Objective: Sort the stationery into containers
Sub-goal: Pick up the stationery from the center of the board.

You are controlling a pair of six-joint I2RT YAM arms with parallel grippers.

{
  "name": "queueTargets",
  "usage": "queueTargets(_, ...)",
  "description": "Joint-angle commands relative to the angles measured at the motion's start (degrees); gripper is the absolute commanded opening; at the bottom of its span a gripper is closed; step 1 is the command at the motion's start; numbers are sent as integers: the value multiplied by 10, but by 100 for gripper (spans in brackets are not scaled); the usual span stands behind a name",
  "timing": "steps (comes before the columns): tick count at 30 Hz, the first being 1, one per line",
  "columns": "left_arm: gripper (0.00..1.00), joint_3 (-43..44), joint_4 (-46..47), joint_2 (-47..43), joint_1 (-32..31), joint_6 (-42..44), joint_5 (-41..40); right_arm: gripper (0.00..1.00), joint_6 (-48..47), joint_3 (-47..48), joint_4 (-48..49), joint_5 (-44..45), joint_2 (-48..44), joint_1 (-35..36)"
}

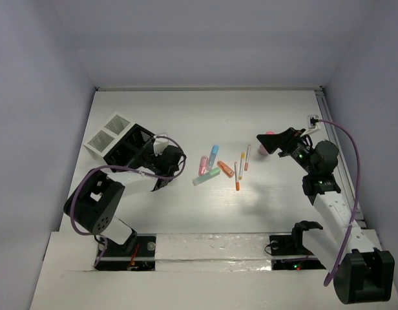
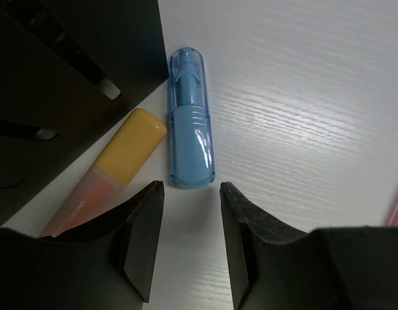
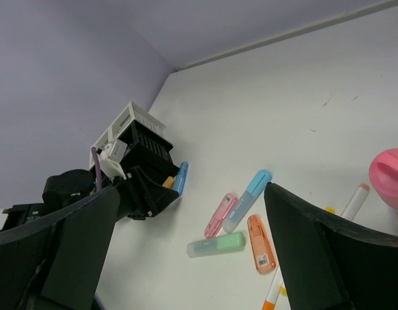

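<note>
A blue marker (image 2: 191, 116) lies on the table just ahead of my left gripper (image 2: 191, 190), which stands open with nothing between its fingers. Next to it, a yellow-capped orange marker (image 2: 115, 169) rests against the black organiser (image 2: 57, 97). In the top view my left gripper (image 1: 165, 169) hangs at the organiser's (image 1: 131, 145) right side. Pink (image 1: 203, 165), blue (image 1: 213, 155), green (image 1: 207, 176) and orange (image 1: 226, 169) markers and thin pens (image 1: 237, 174) lie mid-table. My right gripper (image 1: 269, 145) is wide open and empty, by the pink cup (image 1: 269, 134).
White mesh cups (image 1: 108, 132) stand behind the black organiser at the back left. The right wrist view shows the pink cup (image 3: 389, 171) at its right edge and the left arm (image 3: 63, 190) at the organiser. A purple wall encloses the table.
</note>
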Motion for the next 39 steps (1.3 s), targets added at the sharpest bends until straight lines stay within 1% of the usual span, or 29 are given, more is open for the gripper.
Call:
queueTargets(1, 37, 3, 25, 4, -2, 3, -30, 100, -5, 4, 27, -10, -10, 6)
queueTargets(7, 37, 1, 35, 15, -2, 10, -40, 100, -6, 4, 27, -9, -16, 6)
queueTargets(18, 37, 36, 46, 71, 4, 17, -43, 100, 0, 4, 33, -19, -8, 6)
queueTargets(19, 31, 36, 46, 70, 4, 18, -42, 100, 0, 3, 33, -19, -8, 6)
queueTargets(20, 28, 36, 46, 71, 4, 17, -42, 100, 0, 3, 34, -19, -8, 6)
queueTargets(22, 22, 37, 46, 62, 4, 19, -35, 100, 2, 2, 35, -19, -7, 6)
queueTargets(23, 17, 36, 46, 58, 4, 19, -31, 100, 3, 2, 36, -20, -6, 6)
queueTargets(25, 16, 36, 47, 36, -3, 24, -19, 100, 3, 2, 37, -22, -6, 6)
queueTargets(26, 13, 40, 47, 28, -14, 27, -14, 100, 3, 2, 37, -21, -6, 6)
queueTargets(28, 13, 55, 47, 1, -37, 43, -5, 100, 4, 2, 39, -22, -5, 6)
queueTargets(32, 12, 96, 27, -54, -44, 51, 13, 100, 4, 2, 39, -25, -6, 6)
queueTargets(35, 12, 126, 13, -102, -44, 65, 1, 100, 5, 4, 39, -30, -2, 6)
queueTargets(38, 13, 179, -4, -133, -2, 65, 16, 100, 7, 5, 41, -31, 0, 6)
queueTargets(39, 13, 184, -5, -144, 18, 49, 28, 100, 8, 4, 42, -31, 2, 6)
